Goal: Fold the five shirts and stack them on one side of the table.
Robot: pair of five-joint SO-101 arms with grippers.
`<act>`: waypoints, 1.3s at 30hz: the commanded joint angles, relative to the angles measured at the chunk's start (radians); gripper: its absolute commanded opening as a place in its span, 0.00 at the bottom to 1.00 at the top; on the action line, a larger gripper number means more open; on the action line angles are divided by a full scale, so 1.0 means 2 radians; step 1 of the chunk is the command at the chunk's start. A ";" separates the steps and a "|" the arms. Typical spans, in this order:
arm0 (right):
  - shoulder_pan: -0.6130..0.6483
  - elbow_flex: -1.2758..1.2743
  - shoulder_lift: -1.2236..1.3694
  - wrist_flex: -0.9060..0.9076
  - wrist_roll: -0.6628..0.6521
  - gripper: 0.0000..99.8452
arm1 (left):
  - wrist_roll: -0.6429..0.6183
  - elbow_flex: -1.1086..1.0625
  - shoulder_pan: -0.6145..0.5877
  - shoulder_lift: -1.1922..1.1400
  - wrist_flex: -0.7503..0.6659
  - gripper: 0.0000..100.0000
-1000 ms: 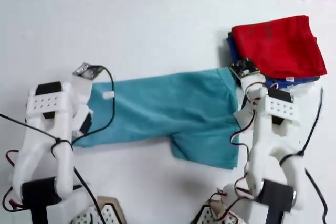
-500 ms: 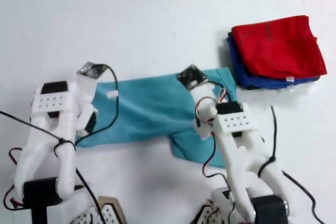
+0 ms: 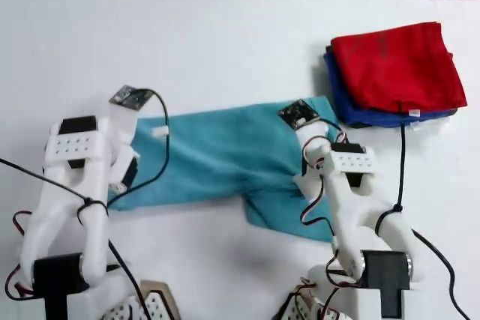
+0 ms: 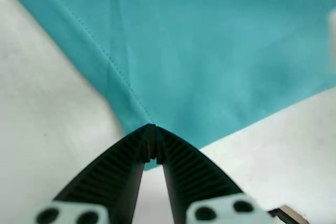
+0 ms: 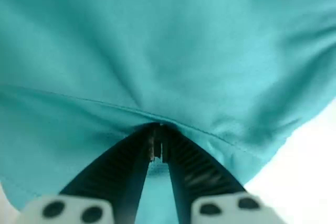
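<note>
A teal shirt (image 3: 217, 155) lies spread across the middle of the white table (image 3: 225, 43). My left gripper (image 3: 122, 177) is at the shirt's left end, shut on a corner of the teal shirt (image 4: 210, 51) where the hem meets the tips of the left gripper (image 4: 151, 150). My right gripper (image 3: 312, 177) sits over the shirt's right part, and in the right wrist view the right gripper (image 5: 157, 142) is shut on a stitched edge of the teal shirt (image 5: 157, 40). A folded red shirt (image 3: 397, 65) rests on a folded blue shirt (image 3: 351, 110) at the back right.
The stack of folded shirts lies just beyond the teal shirt's right end. Bare table stretches along the back and the far left. Cables (image 3: 161, 159) hang from both arms over the cloth.
The right arm swung left from the shirt's right edge over the cloth, then came partway back to the right. The left arm has stayed put.
</note>
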State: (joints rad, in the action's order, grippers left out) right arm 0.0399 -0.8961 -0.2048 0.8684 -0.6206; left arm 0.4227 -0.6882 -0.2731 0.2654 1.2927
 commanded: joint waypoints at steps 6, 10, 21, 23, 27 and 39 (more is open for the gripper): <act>0.001 0.011 -0.047 0.025 -0.003 0.02 | -0.005 0.013 0.004 0.005 -0.005 0.03; 0.002 0.011 -0.046 0.011 -0.003 0.02 | -0.005 0.012 0.002 0.005 0.005 0.03; -0.050 0.015 0.019 -0.015 -0.005 0.02 | 0.001 0.014 -0.065 0.005 0.013 0.03; -0.055 0.015 0.018 -0.014 -0.005 0.02 | 0.021 0.016 -0.077 0.005 0.013 0.03; -0.054 0.018 0.018 -0.013 -0.005 0.02 | 0.038 0.013 -0.083 0.005 0.012 0.03; -0.020 0.060 -0.099 0.115 -0.001 0.02 | 0.030 0.015 -0.044 0.005 0.011 0.03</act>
State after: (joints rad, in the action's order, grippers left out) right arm -0.0445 -0.8147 -0.2816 1.0111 -0.6206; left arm 0.4918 -0.6882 -0.4173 0.2654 1.3126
